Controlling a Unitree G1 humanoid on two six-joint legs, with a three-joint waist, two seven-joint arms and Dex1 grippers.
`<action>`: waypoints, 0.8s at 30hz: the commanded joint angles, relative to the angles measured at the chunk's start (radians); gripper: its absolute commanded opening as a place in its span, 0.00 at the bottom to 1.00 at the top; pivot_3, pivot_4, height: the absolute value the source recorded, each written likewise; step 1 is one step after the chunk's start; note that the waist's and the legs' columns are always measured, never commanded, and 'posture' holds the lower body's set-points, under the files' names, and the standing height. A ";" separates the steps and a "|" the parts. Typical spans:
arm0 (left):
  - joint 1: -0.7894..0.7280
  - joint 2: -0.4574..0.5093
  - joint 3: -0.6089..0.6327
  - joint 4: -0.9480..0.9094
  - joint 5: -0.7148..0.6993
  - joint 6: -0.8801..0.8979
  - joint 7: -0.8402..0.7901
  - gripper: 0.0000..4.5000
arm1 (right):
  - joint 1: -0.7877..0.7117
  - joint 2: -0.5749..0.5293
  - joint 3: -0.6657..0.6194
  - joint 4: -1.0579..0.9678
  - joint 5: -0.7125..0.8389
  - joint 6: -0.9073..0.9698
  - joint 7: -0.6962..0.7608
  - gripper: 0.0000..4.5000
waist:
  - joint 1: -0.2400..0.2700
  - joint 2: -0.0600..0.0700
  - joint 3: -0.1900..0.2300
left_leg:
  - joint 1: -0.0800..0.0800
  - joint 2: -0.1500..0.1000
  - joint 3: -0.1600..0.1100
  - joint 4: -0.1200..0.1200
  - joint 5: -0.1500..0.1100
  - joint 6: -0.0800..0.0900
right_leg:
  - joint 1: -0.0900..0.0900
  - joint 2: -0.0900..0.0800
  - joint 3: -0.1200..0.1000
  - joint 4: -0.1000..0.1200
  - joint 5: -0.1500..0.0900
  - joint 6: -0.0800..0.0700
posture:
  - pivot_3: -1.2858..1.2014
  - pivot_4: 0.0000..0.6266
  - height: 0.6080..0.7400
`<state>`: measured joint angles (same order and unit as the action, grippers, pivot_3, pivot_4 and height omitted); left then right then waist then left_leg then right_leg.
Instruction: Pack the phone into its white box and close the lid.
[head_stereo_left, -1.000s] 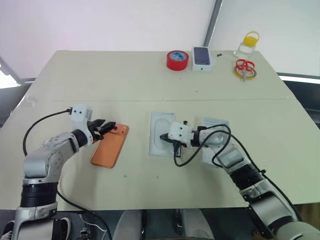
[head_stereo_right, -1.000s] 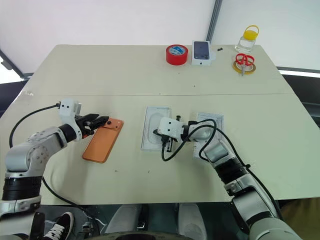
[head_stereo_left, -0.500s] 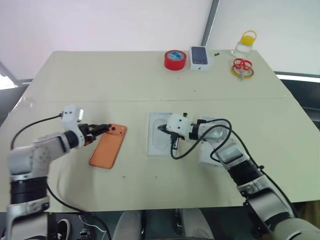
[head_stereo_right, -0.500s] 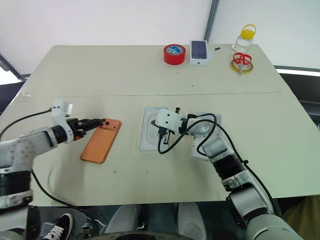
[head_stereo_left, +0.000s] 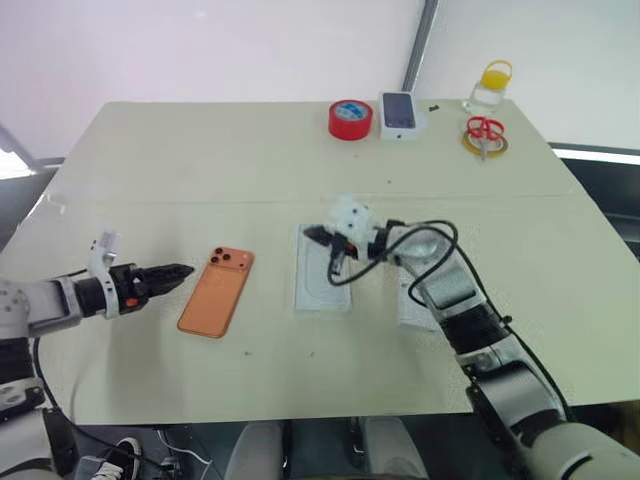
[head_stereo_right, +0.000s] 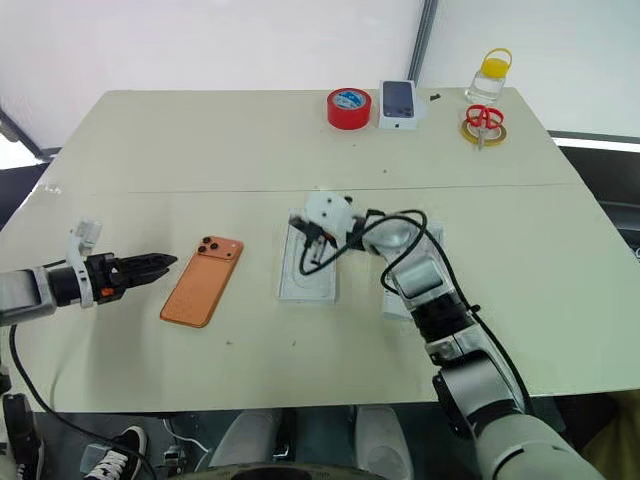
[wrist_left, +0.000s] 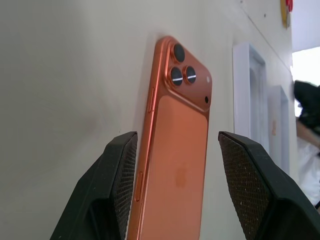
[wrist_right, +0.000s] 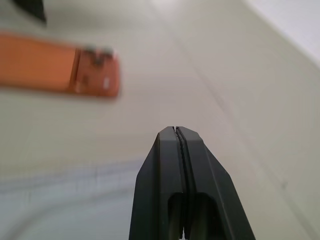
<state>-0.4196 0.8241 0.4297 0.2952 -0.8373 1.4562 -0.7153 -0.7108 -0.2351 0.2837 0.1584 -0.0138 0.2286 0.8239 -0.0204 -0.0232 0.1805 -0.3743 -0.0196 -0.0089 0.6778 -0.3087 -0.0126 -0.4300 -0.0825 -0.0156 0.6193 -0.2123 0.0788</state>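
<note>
1. The orange phone (head_stereo_left: 216, 291) lies back-up on the bench (head_stereo_left: 200, 160), left of the white box (head_stereo_left: 322, 283)
2. Left claw (head_stereo_left: 178, 271) parted, empty, just beside the phone; right claw (head_stereo_left: 312, 235) pinched closed, empty, over the box

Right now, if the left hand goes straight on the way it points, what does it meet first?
Most likely the orange phone: the open left hand points at its near edge, with bare table between them. Height is unclear, so it may pass just above.

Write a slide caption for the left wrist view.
Open left gripper lines up on the orange phone lying back-up on the table.
</note>
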 joint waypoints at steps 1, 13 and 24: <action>0.030 0.042 -0.097 -0.014 0.059 -0.154 -0.119 0.61 | -0.024 0.062 0.081 -0.046 0.013 0.091 0.025 0.01 | 0.000 0.000 0.000 | 0.000 0.000 0.000 -0.001 0.000 -0.001 | 0.000 0.000 0.000 0.000 0.000 0.000 | 0.52 0.24 0.99; 0.091 0.057 -0.225 0.041 0.118 -0.332 -0.378 0.61 | -0.104 0.150 0.385 0.115 -0.150 0.123 0.098 0.01 | 0.000 0.000 0.000 | -0.001 -0.001 0.001 -0.003 0.001 -0.001 | -0.003 -0.003 0.000 -0.001 0.001 -0.005 | 0.52 0.24 0.99; 0.087 -0.031 -0.260 0.058 0.108 -0.240 -0.370 0.61 | -0.111 0.180 0.423 0.216 -0.249 0.049 0.056 0.01 | 0.000 0.004 -0.003 | 0.003 0.000 0.001 -0.002 0.001 -0.001 | 0.001 0.001 -0.001 0.000 0.002 -0.004 | 0.52 0.24 0.99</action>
<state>-0.3487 0.8420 0.2169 0.3601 -0.7061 1.1552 -1.0865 -0.8268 -0.0767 0.7003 0.3524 -0.2357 0.2779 0.9081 -0.0205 -0.0195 0.1773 -0.3707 -0.0197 -0.0076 0.6754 -0.3076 -0.0135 -0.4287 -0.0818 -0.0167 0.6194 -0.2105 0.0752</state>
